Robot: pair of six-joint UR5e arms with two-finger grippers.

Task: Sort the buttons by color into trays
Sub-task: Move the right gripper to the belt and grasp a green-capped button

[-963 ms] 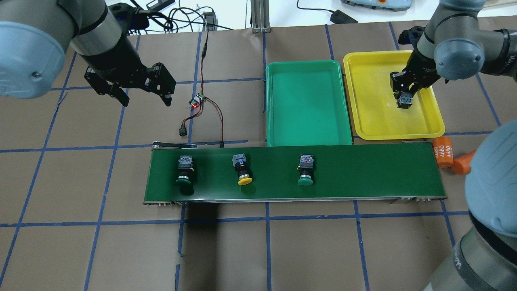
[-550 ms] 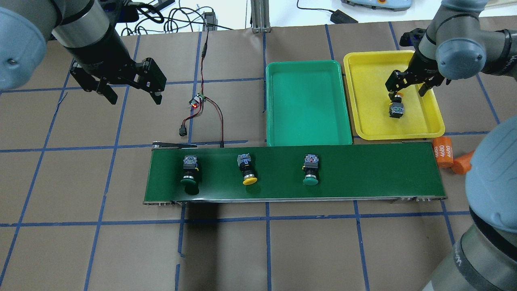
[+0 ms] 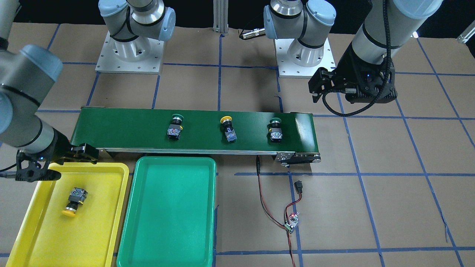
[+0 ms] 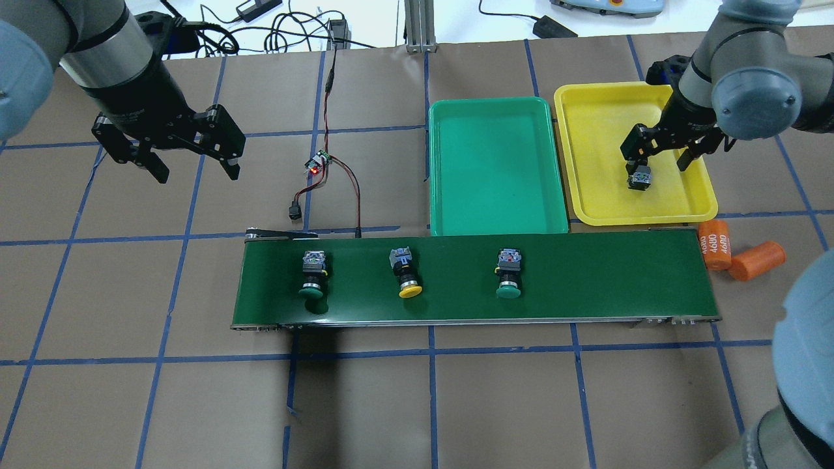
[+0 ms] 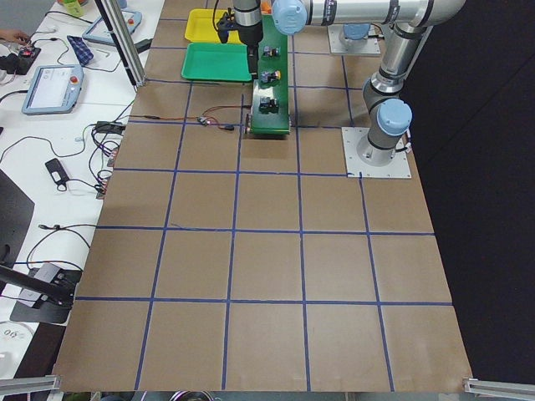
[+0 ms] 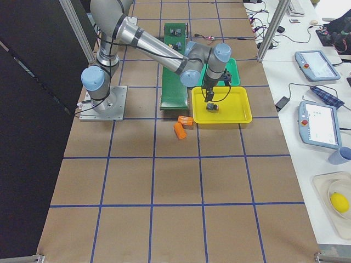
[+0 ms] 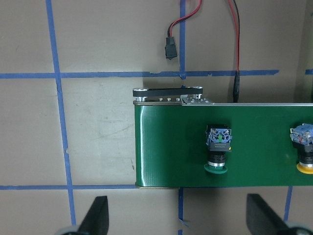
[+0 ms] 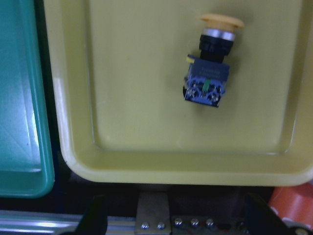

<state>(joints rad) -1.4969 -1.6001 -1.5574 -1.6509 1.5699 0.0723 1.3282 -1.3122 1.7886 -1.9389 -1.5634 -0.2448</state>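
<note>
One yellow button (image 4: 639, 177) lies on its side in the yellow tray (image 4: 586, 130); the right wrist view shows it too (image 8: 210, 78). My right gripper (image 4: 658, 156) is open and empty just above it. The green tray (image 4: 495, 169) holds nothing. A green button (image 4: 312, 273), a yellow button (image 4: 405, 273) and a second green button (image 4: 508, 273) lie on the belt. My left gripper (image 4: 195, 170) is open and empty over the table, far left of the trays. Its wrist view shows the belt's left end with the green button (image 7: 218, 154).
The long dark-green conveyor belt (image 4: 586, 280) runs in front of both trays. Two orange cylinders (image 4: 715, 244) lie at its right end. A small circuit board with a red light (image 4: 318, 163) and its wires lie between my left gripper and the green tray.
My right gripper opened and let the yellow button go into the yellow tray. My left gripper moved left. The three buttons on the belt shifted a little to the right.
</note>
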